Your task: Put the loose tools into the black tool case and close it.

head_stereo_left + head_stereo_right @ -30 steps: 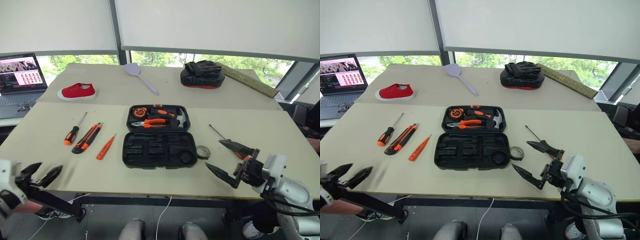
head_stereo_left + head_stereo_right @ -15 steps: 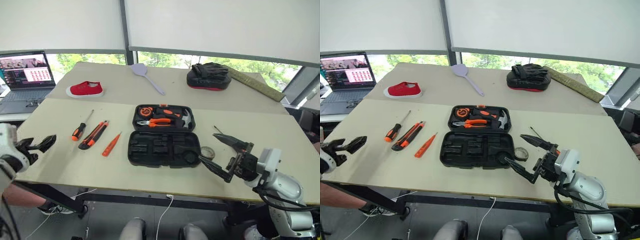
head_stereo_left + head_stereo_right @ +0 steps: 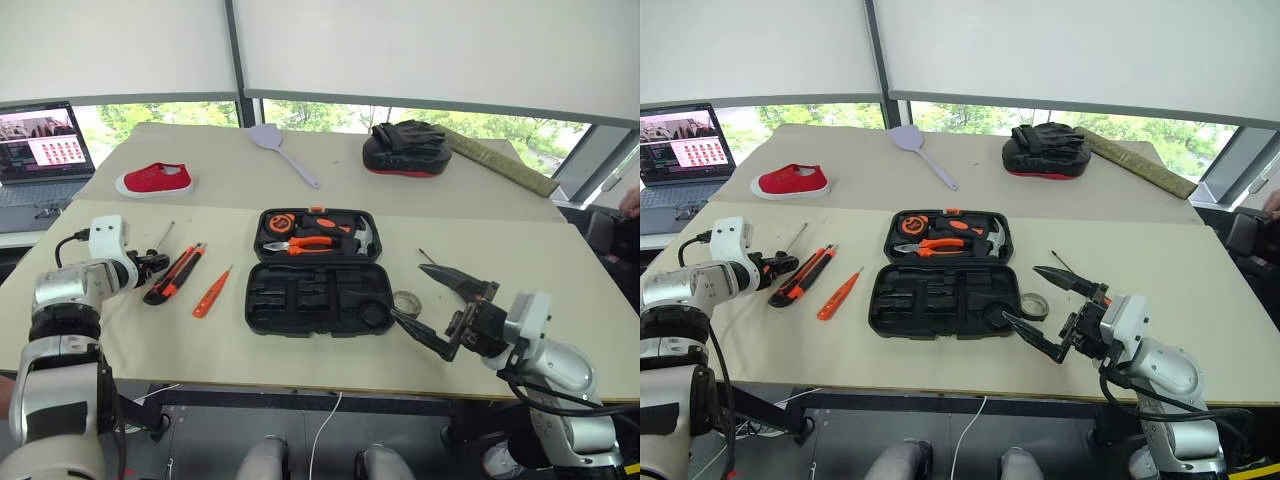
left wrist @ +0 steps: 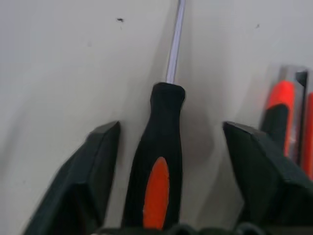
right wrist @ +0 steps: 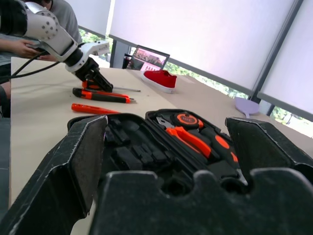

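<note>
Straddling the screwdriver point(image 4: 159, 171), left tool point(image 4: 166, 161) angled downward, fingers apart

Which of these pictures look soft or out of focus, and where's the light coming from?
Left wrist view: orange-and-black handled screwdriver and fingers soft, close up. Right wrist view: near fingers blurred, black hinged tool case sharper. Eye views: even daylight from the windows behind, faint shadows.

A pale beige worktop point(image 3: 560, 290) carries an open black tool case point(image 3: 318, 270) at its middle. Left of it lie a tester pen point(image 3: 211, 293), a utility knife point(image 3: 176, 274) and a screwdriver point(image 3: 158, 248); right, a tape roll point(image 3: 406, 301) and another screwdriver point(image 3: 428, 257). Farther back: red shoe point(image 3: 154, 181), lilac fly swatter point(image 3: 281, 151), black-and-red mitt point(image 3: 405, 149)
</note>
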Controlling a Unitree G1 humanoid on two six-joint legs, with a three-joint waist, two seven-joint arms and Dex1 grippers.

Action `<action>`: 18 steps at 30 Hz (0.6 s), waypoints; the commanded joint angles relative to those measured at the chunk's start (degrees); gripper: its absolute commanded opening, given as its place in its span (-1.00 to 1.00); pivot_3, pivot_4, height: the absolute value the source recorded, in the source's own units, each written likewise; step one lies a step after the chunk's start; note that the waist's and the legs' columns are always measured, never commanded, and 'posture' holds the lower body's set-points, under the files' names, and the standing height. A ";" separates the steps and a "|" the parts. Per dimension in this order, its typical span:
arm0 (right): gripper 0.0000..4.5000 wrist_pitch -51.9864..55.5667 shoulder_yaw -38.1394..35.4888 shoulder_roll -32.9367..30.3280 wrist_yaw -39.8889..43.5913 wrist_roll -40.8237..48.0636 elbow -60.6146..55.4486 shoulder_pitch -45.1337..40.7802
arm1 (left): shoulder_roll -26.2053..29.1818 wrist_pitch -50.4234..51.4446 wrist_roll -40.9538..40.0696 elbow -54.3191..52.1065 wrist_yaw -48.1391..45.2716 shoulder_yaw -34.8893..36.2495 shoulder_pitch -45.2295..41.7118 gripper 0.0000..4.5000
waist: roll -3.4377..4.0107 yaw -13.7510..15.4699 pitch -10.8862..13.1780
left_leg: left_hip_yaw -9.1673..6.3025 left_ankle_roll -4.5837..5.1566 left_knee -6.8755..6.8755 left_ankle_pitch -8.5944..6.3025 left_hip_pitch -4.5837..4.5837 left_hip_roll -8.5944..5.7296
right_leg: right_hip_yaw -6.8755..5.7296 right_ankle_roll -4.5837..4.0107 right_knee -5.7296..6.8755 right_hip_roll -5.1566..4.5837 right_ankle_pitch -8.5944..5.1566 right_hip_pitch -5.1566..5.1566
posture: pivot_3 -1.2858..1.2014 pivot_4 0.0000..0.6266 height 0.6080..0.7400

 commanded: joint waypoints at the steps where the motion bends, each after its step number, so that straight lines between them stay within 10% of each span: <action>1: 1.00 -0.63 -1.46 -0.22 -1.02 0.13 -3.51 0.56 | -0.09 -4.12 2.81 4.68 -1.33 -0.63 -1.99 -0.14 | 0.00 -0.05 0.00 | 0.00 -0.01 0.01 0.01 0.00 0.01 | 0.00 0.07 0.00 -0.01 -0.04 0.01 | 0.03 -0.52 1.00; 5: 1.00 -0.12 -2.67 -1.18 -0.72 0.98 -4.21 1.01 | 1.98 -14.70 2.86 1.84 -5.28 1.44 -0.81 -0.62 | -0.08 0.07 0.05 | -0.01 -0.03 0.06 0.01 0.00 0.02 | -0.01 0.08 0.00 -0.03 -0.04 0.01 | 0.03 -0.52 1.00; 18: 1.00 8.31 -4.83 -11.05 6.70 5.38 3.86 -7.53 | -3.46 -33.84 4.38 -32.78 -47.62 -18.26 6.59 -0.62 | -0.19 0.73 0.12 | 0.12 -0.02 0.11 0.01 -0.13 0.04 | 0.02 -0.31 -0.14 -0.33 0.23 0.00 | 0.03 -0.52 1.00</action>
